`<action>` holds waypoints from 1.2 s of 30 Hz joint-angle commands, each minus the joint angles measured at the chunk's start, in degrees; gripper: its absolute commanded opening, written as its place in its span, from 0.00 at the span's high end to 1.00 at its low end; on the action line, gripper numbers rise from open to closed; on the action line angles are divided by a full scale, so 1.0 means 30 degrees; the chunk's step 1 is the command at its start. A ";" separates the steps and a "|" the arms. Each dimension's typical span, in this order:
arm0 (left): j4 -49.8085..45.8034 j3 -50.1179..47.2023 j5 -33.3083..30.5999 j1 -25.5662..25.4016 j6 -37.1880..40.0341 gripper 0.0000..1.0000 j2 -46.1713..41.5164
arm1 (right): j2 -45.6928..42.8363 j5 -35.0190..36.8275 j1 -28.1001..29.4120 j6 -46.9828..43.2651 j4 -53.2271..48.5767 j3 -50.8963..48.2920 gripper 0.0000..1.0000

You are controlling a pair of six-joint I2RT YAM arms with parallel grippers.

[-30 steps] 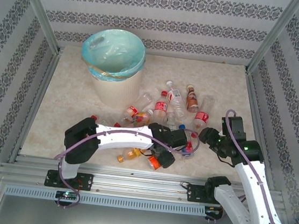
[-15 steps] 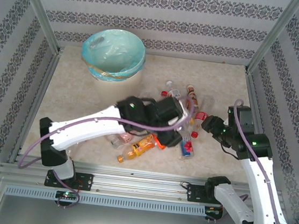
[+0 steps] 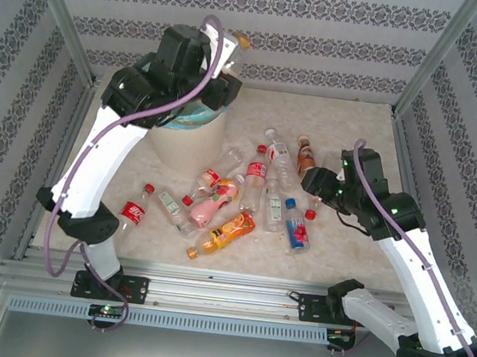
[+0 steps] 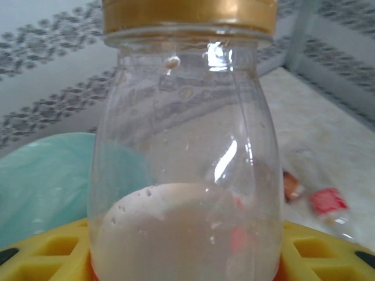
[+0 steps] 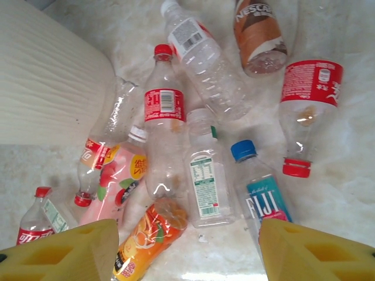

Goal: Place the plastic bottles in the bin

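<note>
While half a second ago your left arm was stretched low over the pile, it now stands raised above the bin (image 3: pixel 182 142) at the far left of the table (image 3: pixel 357 123). The left gripper (image 3: pixel 220 58) is clamped on a gold-capped bottle (image 4: pixel 184 146). In the left wrist view that bottle stands upright between the yellow pads (image 4: pixel 47 257), clear-walled with a milky white mass in its lower part, and the bin's blue-green bag (image 4: pixel 41 187) shows behind it to the left. Your arm hides the bin's mouth from above, so you cannot tell what is inside.

With the arm gone, the other plastic bottles (image 3: pixel 256 176) lie uncovered just right of the bin, on their sides and touching.

Your right gripper (image 3: pixel 311 182) has shifted slightly left and hangs over the pile's right edge. In the right wrist view its pads (image 5: pixel 76 252) stand wide apart with nothing between them.
</note>
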 commanded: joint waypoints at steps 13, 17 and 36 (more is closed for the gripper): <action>0.5687 -0.2845 0.1264 0.5462 -0.0493 0.54 0.3564 | -0.0650 0.1218 0.1252 0.0814 0.1490 -0.0273 0.34; 0.7054 -0.4606 0.1979 0.6154 -0.1125 0.52 0.3407 | -0.0714 0.1244 0.1303 0.0851 0.1401 -0.0359 0.34; 0.8466 -0.7446 0.3442 0.6831 -0.1817 0.30 0.2990 | -0.1108 0.1571 0.1403 0.1257 0.1505 -0.0940 0.33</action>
